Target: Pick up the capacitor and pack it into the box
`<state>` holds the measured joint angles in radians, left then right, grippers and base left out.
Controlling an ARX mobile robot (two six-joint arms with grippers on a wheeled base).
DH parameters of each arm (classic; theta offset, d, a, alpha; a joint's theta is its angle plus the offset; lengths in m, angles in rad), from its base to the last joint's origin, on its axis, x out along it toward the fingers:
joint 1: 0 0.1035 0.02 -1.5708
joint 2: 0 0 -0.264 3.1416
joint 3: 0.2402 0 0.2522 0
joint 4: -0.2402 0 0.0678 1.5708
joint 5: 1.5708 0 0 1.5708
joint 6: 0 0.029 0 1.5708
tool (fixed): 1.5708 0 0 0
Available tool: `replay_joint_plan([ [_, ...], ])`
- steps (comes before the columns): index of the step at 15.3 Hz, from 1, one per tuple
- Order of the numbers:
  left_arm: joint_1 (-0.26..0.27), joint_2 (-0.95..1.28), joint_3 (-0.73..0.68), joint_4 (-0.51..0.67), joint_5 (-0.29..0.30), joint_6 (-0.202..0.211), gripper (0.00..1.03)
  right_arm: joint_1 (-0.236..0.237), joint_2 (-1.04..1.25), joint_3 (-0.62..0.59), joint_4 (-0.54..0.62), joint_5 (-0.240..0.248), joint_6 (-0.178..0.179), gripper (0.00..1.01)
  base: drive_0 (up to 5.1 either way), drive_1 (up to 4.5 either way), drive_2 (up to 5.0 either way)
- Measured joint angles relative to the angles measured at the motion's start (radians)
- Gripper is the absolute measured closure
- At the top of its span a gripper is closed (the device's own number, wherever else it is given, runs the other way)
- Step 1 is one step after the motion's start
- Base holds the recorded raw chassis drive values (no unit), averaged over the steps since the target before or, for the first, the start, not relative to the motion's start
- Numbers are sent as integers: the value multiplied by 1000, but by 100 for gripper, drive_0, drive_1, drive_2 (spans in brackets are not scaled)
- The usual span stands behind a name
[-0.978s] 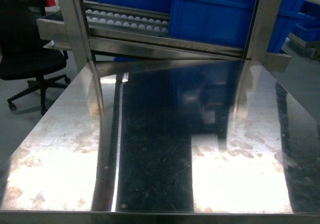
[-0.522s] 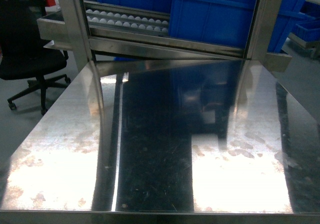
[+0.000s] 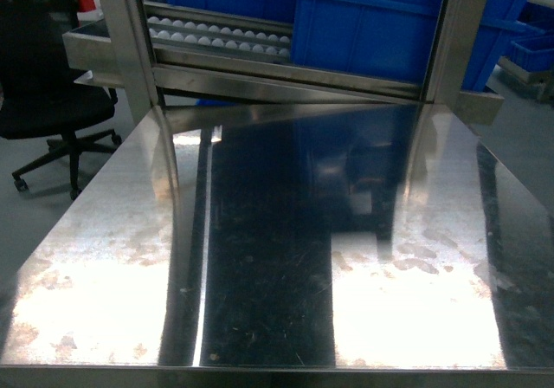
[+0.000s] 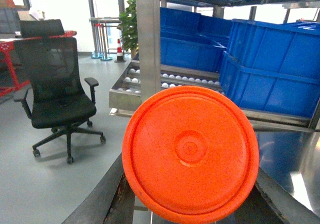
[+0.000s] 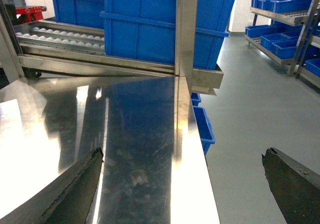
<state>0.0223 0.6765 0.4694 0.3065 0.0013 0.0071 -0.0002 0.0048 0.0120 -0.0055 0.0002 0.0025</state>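
In the left wrist view an orange round capacitor, seen end-on as a flat disc, fills the space between the dark fingers of my left gripper, which is shut on it. It hangs in front of the rack, beside the steel table's left edge. My right gripper is open and holds nothing. It hovers over the table's right edge, with floor under its right finger. The box is out of view. Neither gripper shows in the head view.
A steel roller rack with big blue crates stands behind the table. A black office chair is on the floor at the left. More blue crates sit below the table's right side and on shelves far right.
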Motion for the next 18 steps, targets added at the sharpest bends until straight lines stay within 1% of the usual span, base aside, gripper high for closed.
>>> replay_joint_plan([
  [4,0,-6,-3,2,-4,17,60,0,0,0,0,0,0,3,0,0,0],
  [5,-3,-8,0,-22,-2,18,60,0,0,0,0,0,0,3,0,0,0],
  [6,-16,-26,3,-101,-5,11,60,0,0,0,0,0,0,3,0,0,0],
  [8,-21,-88,-99,-87,-2,0,60,0,0,0,0,0,0,3,0,0,0],
  [11,-22,-164,-215,-55,-2,0,60,0,0,0,0,0,0,3,0,0,0],
  [18,-22,-310,-356,-56,-2,0,60,0,0,0,0,0,0,3,0,0,0],
])
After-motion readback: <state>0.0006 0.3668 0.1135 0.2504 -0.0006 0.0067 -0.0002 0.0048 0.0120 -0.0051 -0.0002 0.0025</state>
